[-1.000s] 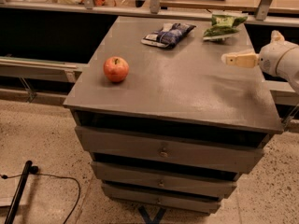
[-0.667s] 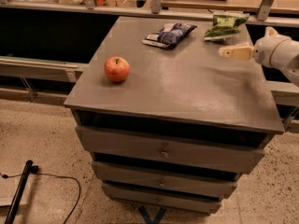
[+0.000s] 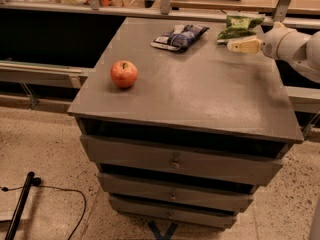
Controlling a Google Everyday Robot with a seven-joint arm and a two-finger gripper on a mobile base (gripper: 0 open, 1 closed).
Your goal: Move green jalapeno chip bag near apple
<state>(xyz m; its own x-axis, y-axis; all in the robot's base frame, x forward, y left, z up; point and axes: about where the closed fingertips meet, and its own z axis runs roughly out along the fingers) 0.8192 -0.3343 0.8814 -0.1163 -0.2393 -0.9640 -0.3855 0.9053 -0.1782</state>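
Barely started. At the far right corner of the worktop (image 3: 200, 99) the hand (image 3: 233, 46) hovers just beside the green jalapeno chip bag (image 3: 240, 26); its fingers are spread wide. Bag not lifted yet, and the apple (image 3: 124, 74) sits well apart, near the left edge.

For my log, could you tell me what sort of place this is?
Likely a lab or workroom: grey drawer cabinet, speckled floor, cable; the gripper hovers beside the green jalapeno chip bag.

Dim warm light, soft sheen on tabletop (image 3: 200, 99), pale pincer (image 3: 230, 45) at far right
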